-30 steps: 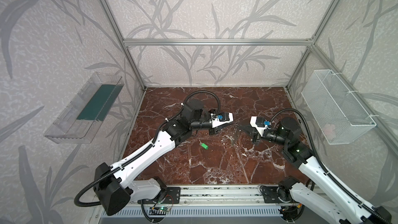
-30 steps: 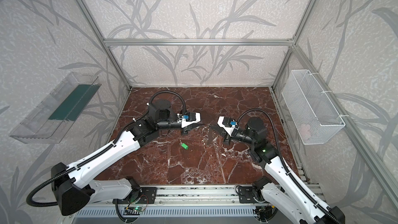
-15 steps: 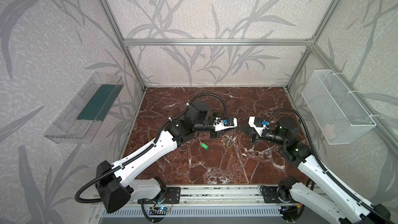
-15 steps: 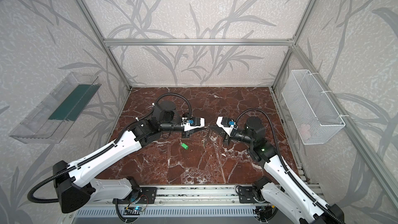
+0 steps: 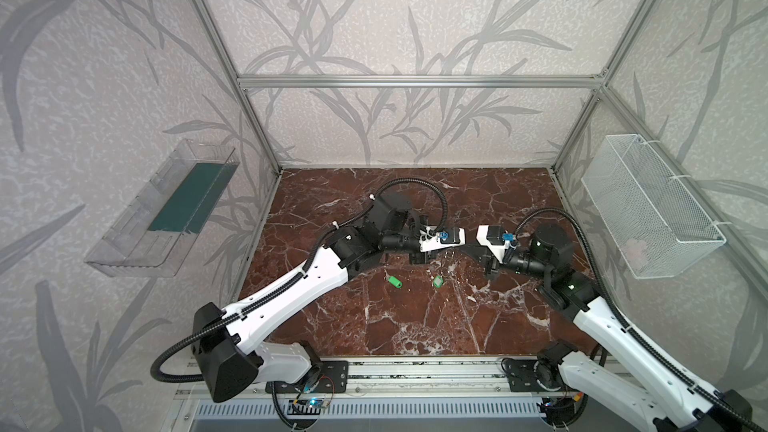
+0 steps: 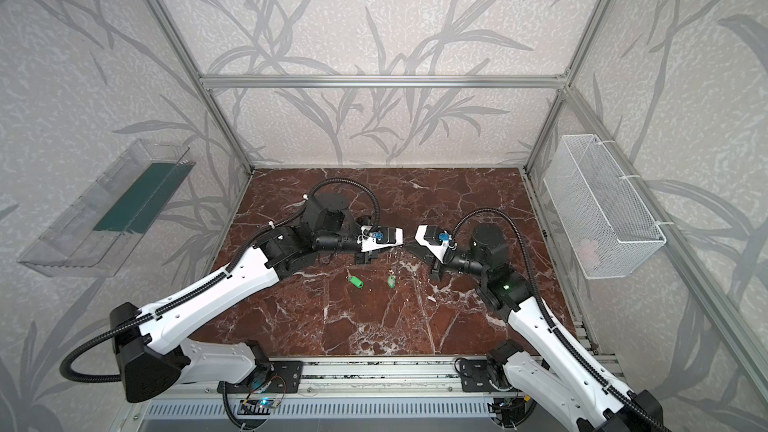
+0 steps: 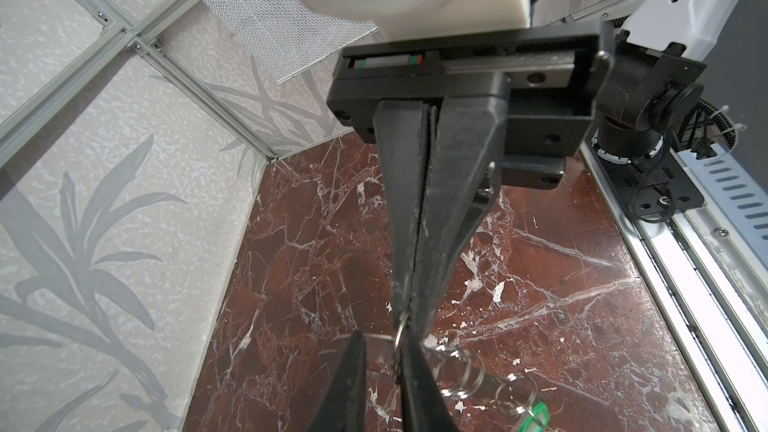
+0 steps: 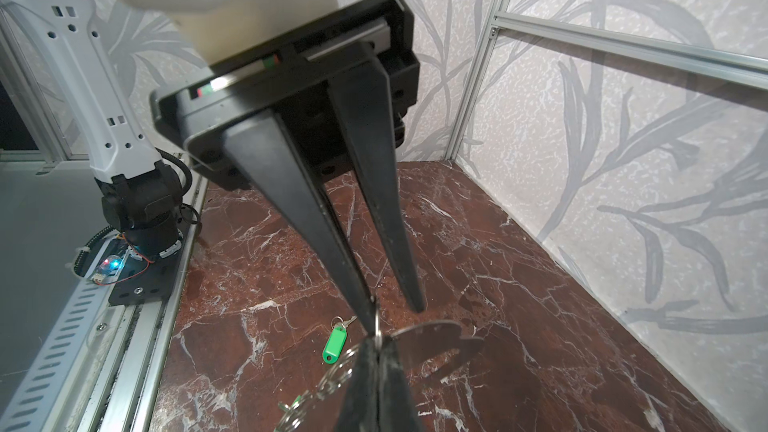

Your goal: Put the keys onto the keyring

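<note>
Two grippers meet mid-floor: the right gripper (image 7: 409, 317) is clenched on the keyring (image 8: 436, 340); the left gripper (image 8: 395, 309) stands parted. One key (image 5: 393, 281) lies free, well off every edge.

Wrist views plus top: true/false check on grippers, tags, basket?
1. The right gripper is shut on a thin metal ring. True.
2. The left gripper has its jaws pressed fully together. False: a gap shows between them.
3. A green tag lies loose on the marble table. True.
4. The wire basket stands on the table. False: it hangs on the side wall.
</note>
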Available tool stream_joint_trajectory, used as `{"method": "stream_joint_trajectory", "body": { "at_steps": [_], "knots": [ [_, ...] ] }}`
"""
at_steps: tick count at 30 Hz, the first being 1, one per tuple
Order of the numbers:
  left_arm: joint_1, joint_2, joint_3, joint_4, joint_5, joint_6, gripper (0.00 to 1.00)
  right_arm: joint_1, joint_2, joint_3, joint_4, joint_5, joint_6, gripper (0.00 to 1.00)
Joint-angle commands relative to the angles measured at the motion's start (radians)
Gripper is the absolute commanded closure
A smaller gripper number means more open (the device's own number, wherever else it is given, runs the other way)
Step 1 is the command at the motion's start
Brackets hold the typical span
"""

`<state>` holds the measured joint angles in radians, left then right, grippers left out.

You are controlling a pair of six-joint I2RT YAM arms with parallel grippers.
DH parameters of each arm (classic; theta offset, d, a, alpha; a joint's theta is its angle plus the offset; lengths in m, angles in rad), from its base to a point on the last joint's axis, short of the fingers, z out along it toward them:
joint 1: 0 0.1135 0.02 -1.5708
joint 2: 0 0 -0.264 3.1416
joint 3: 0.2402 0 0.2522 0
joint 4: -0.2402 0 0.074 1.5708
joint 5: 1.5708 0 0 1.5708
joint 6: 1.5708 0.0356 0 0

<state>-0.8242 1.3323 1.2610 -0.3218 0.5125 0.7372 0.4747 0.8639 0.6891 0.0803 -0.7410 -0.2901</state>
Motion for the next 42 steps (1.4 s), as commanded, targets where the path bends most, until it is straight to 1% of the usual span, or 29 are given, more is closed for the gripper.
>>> {"method": "stream_joint_trajectory", "body": {
  "at_steps": [1,3,8,13,17,25,27,30,31,36,42],
  "knots": [
    [-0.008,0.011,0.035,-0.032,-0.012,0.039,0.87,0.007,-0.003,0.041,0.006,-0.012,-0.015,1.0],
    [-0.009,0.016,0.04,-0.035,-0.014,0.04,0.89,0.007,-0.003,0.041,0.003,-0.012,-0.019,1.0],
    [-0.009,0.027,0.049,-0.052,-0.027,0.044,0.89,0.007,-0.008,0.04,0.004,-0.007,-0.024,1.0],
    [-0.01,0.03,0.049,-0.058,-0.029,0.044,0.93,0.007,-0.009,0.038,0.01,-0.008,-0.023,1.0],
    [-0.009,0.027,0.038,-0.043,-0.038,0.032,0.9,0.007,-0.012,0.035,0.013,-0.004,-0.024,1.0],
    [-0.004,0.024,0.026,-0.042,-0.052,0.022,0.92,0.006,-0.017,0.031,0.018,-0.016,-0.026,1.0],
    [-0.002,0.019,0.021,-0.03,-0.051,0.012,0.91,0.007,-0.019,0.029,0.022,-0.02,-0.026,1.0],
    [0.01,0.009,0.016,-0.021,-0.032,-0.009,0.78,0.006,-0.021,0.026,0.022,-0.023,-0.026,1.0],
    [0.016,0.006,0.015,-0.019,-0.022,-0.017,0.75,0.007,-0.02,0.026,0.021,-0.022,-0.026,1.0],
    [0.039,-0.015,0.005,-0.041,0.024,-0.006,0.75,0.007,-0.02,0.024,0.019,-0.014,-0.026,1.0],
    [0.04,-0.015,0.006,-0.065,0.04,0.02,0.76,0.007,-0.014,0.027,0.022,-0.016,-0.025,1.0]
  ]
}}
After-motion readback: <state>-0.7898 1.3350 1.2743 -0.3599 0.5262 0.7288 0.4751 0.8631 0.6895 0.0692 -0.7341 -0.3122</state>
